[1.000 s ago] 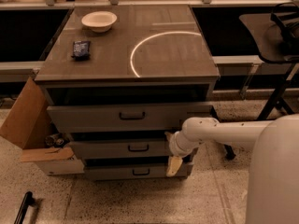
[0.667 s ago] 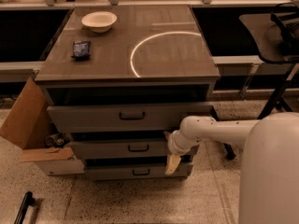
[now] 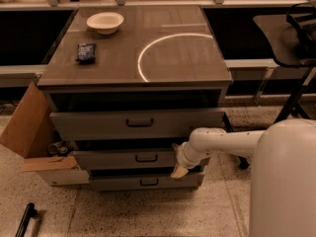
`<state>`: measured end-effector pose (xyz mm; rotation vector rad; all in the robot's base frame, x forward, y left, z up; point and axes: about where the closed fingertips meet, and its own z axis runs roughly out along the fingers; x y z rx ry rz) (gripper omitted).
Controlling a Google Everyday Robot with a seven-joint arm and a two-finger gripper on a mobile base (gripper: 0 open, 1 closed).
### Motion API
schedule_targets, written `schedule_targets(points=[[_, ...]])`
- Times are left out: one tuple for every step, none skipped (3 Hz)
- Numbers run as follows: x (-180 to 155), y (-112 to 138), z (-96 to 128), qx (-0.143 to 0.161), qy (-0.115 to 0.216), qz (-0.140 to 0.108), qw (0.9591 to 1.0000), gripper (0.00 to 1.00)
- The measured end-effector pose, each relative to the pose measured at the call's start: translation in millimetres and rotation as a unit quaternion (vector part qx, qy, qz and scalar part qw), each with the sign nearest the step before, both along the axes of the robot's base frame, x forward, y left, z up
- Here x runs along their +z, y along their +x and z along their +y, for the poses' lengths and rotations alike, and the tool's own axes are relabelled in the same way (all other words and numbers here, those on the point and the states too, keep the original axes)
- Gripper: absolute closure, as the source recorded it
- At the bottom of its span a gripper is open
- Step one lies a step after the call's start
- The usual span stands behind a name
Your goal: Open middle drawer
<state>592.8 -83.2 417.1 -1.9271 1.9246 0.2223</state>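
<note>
Partly hidden gripper (image 3: 178, 170) at middle drawer (image 3: 118, 160)

The table (image 3: 163, 58) top is smooth and glossy, mirroring a ring of light, the middle drawer (image 3: 123, 158) has a matt grey front, the smooth white plastic arm (image 3: 222, 139) holds its cream tool (image 3: 178, 171) at that front's right end, the box (image 3: 27, 120) is brown cardboard, and the floor (image 3: 148, 211) is speckled stone.

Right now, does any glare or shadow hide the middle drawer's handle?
Camera view: dim, warm light; a bright ring-shaped glare sits on the cabinet top, not the middle drawer, whose handle is readable despite shadow above; the gripper hangs at that drawer's right end.
</note>
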Motion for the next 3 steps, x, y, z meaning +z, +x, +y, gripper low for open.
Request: schedule_targets(points=[[11,-19,-5,-0.012,0.001,-0.02,0.9997,0.63],[40,-46,-10,-0.013,0.01,-0.059,0.9981,0.87],[66,-73,-14,-0.009,0.025,-0.089,0.9957,1.0]])
